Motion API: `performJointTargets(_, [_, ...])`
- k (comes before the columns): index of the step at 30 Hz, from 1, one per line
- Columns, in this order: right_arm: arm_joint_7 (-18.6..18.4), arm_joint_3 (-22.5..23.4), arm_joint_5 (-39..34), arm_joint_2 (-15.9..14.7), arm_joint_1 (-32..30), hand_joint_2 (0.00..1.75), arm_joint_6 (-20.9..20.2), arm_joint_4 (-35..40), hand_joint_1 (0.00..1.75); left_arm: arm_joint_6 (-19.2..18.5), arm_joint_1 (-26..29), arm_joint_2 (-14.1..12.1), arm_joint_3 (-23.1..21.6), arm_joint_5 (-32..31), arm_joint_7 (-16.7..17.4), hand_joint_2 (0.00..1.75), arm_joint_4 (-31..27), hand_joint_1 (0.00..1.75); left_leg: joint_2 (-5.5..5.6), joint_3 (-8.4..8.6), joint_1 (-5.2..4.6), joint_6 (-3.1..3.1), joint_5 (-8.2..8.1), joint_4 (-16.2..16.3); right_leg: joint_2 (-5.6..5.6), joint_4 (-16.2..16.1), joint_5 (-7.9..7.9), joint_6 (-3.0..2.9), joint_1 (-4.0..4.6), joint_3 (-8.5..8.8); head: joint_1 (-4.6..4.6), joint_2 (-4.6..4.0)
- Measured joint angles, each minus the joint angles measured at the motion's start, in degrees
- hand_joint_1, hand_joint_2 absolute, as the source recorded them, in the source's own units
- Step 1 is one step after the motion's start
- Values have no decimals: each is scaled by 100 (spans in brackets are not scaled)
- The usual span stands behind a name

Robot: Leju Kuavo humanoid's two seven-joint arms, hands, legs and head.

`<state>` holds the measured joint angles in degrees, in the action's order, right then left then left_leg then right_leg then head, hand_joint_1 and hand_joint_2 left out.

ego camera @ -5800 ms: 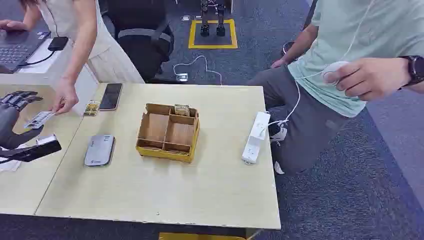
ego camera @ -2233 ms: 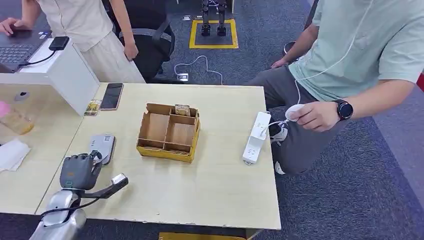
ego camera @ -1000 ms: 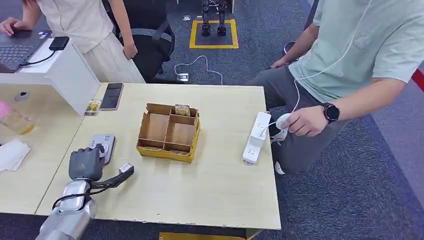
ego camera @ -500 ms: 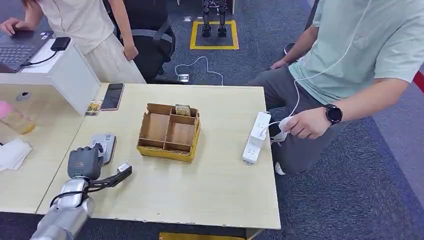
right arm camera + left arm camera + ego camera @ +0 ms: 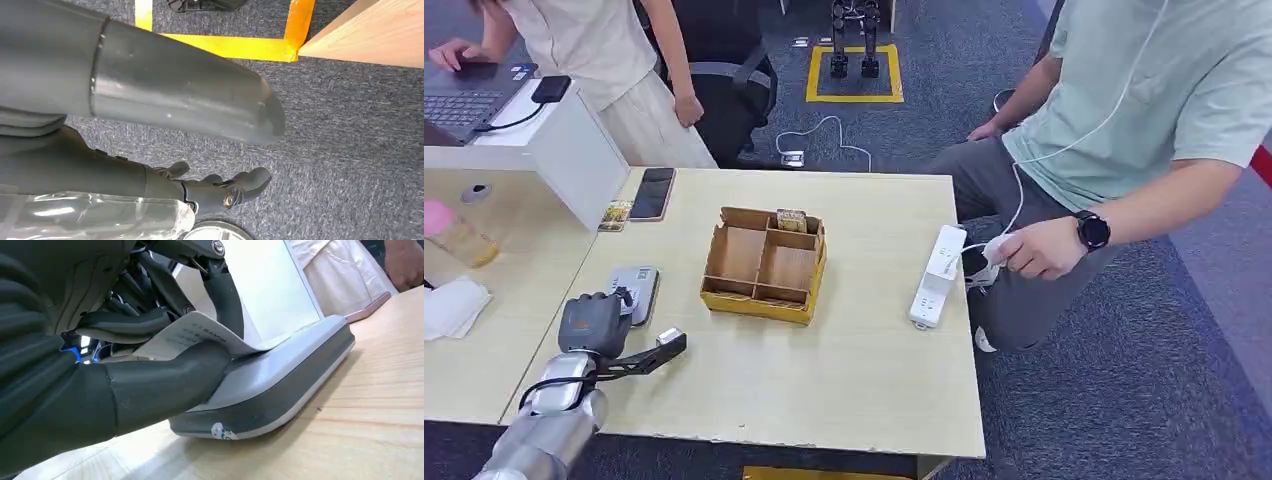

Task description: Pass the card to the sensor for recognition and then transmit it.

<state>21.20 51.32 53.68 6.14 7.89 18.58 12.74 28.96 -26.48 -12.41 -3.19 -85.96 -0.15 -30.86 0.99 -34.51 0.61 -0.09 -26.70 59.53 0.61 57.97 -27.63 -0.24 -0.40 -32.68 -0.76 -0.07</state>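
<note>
The card point(image 5: 200, 335) is sitting pinched in the left hand point(image 5: 592, 325), thumb under it and a dark finger point(image 5: 227, 295) pressing from above, its free edge resting on the top of the grey sensor point(image 5: 280, 375). From the wrist camera the card is bending a little where it is meeting the sensor's upper face, so I am judging it to be touching, not hovering. The card's long side is running out from the hand toward the sensor, roughly along the sensor's own length, away from the robot across the table point(image 5: 854, 380).

In the head view the sensor point(image 5: 636, 290) is lying just beyond the left hand, near the table's left side, with the cardboard box point(image 5: 764, 265) beside it to the right. So the reading is happening on the left arm's side, and whatever handover comes next is looking like that arm's job too.

The right hand point(image 5: 200, 187) is hanging low over the carpet, well apart from the table, fingers loosely spread and holding nothing
</note>
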Motion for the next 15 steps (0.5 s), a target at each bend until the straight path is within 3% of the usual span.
performJointTargets(2, [0,2,0,0,0,0,0,0,0,4,2,-4,-2,9,0,175,0,166,0,2,0,1,1,0,0,0,0,0,0,2,2,0])
performJointTargets(5, [0,0,0,0,0,0,0,0,0,96,8,-4,-2,52,0,175,0,148,0,3,0,1,2,0,0,0,0,0,0,3,2,0])
performJointTargets(6, [0,0,0,0,0,0,2,0,0,169,11,-2,-2,70,0,175,0,113,0,3,0,1,2,0,0,0,0,0,0,3,2,0])
performJointTargets(9, [-2,-2,15,0,-1,0,9,0,0,591,73,15,-2,311,-120,175,0,106,-1,2,0,0,3,1,2,0,0,0,0,-1,0,0])
performJointTargets(15, [-2,-2,15,0,-1,0,9,0,0,593,74,15,-2,313,-121,175,0,106,-1,2,0,0,3,1,1,0,0,0,0,-1,0,0])
